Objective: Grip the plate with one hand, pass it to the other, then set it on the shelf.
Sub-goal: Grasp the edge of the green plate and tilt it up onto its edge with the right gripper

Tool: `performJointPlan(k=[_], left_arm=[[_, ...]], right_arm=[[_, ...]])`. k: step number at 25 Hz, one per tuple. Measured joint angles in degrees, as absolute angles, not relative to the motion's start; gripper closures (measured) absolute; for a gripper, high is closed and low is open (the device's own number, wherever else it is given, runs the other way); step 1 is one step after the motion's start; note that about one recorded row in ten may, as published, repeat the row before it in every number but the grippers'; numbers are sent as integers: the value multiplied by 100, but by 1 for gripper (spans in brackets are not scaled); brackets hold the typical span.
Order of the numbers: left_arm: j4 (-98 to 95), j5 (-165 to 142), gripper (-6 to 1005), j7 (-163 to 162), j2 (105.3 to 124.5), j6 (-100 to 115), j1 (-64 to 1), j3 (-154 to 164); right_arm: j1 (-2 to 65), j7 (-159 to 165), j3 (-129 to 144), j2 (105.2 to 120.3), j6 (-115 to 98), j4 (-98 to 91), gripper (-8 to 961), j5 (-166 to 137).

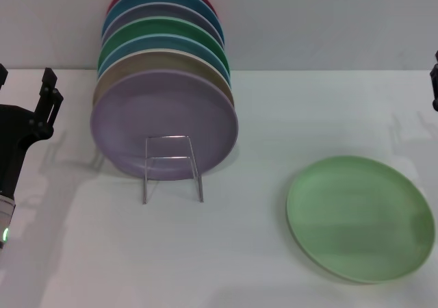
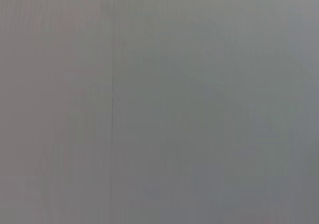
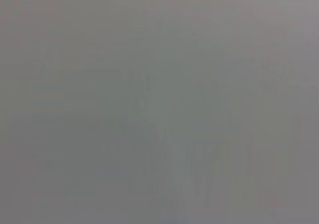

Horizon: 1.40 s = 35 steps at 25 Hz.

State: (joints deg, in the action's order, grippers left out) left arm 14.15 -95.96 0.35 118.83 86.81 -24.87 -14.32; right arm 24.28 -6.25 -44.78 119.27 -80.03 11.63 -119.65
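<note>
Head view: left hand (image 1: pixel 26 82) raised, plate (image 1: pixel 360 217) untouched.

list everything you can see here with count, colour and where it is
pale green plate: 1, mint green, flat on the table, front right
racked plates: 7, standing on edge in a row at back left; lilac plate in front, then beige, blue, darker green, lilac-grey, blue, dark red at the back
wire rack: 1, silver, holding the row, one bare loop in front of the lilac plate
table: 1, white
wall: 1, pale grey, behind the table; both wrist views show only blank grey
left gripper: 1, black, at the left edge, beside the rack, holding nothing
right gripper: 1, black, only a sliver at the right edge
</note>
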Motion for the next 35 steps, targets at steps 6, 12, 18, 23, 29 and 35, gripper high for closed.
performJointPlan(k=[6,12,18,23,29,35], left_arm=[[1415,-9598,275,35,11883,8685,-2487,-1432],[1415,-9596,274,35,11878,8690,-2474,-1432],[1415,-9586,274,35,11874,8701,-2470,-1432],[1415,-9581,274,35,11874,8701,-2482,-1432],[1415,-9566,275,35,11874,8700,-2492,-1489],[1412,-9568,275,35,11870,8695,-2496,-1539]], right_arm=[[2401,-2188,-4513,11957,-8068,1417,494,-11920],[2444,-3411,-4518,11931,-7378,2274,493,-10974],[2430,-3490,-4939,11882,-6392,3245,493,-10743],[2406,-3507,-5617,11862,-5015,4095,492,-10773],[2256,-4237,-6704,11866,-2731,5097,492,-10779],[2039,-4459,-7640,11850,-965,5718,501,-10833]])
